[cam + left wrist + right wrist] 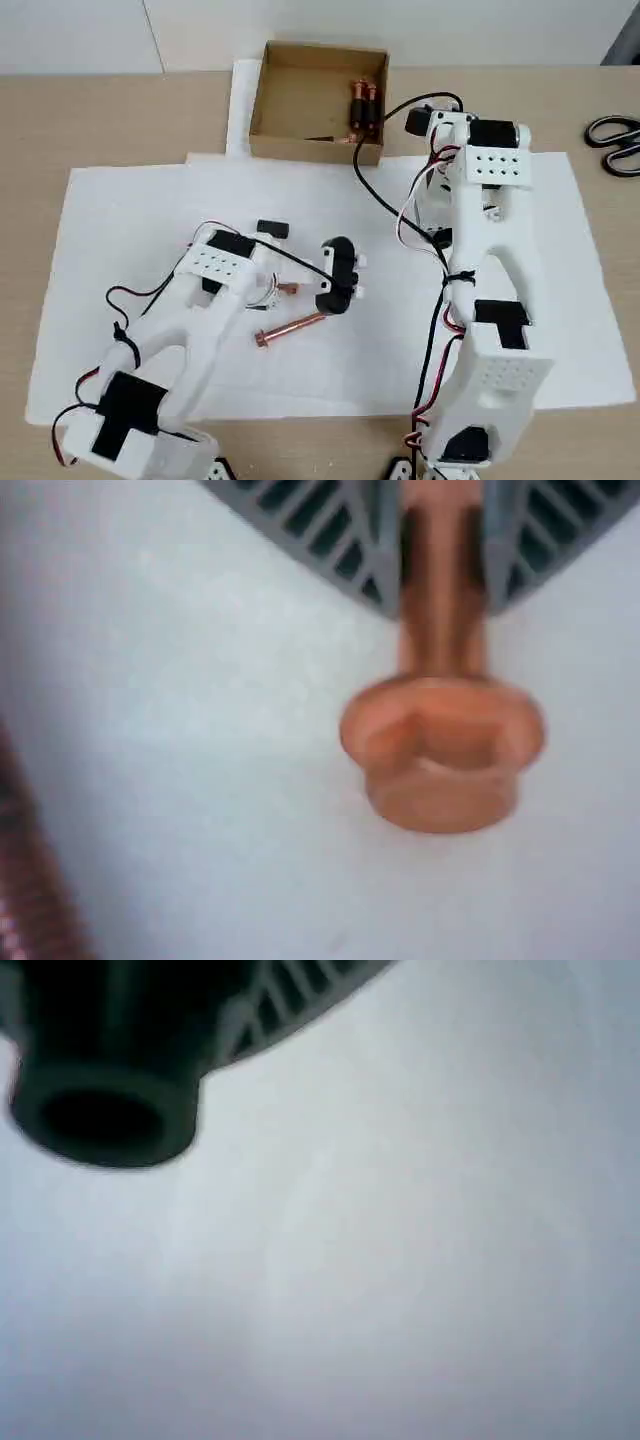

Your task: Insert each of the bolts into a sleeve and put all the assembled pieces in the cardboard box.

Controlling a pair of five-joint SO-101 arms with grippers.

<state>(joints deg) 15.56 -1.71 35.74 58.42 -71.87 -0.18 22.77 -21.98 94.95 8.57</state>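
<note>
Bolt [440, 755] sits clamped in the left end effector [440, 595].

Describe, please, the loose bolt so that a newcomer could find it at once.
On the white paper, look near its middle. The loose bolt lies flat there, copper, untouched; the other bolt is clamped in the left gripper, a black sleeve in the right gripper.

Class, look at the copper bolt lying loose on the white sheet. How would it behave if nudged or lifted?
The loose bolt looks like solid metal, so probably stiff and heavy for its size. Its round shank would likely roll on the white sheet, curving because the head is wider. The shiny surface may slip.
</note>
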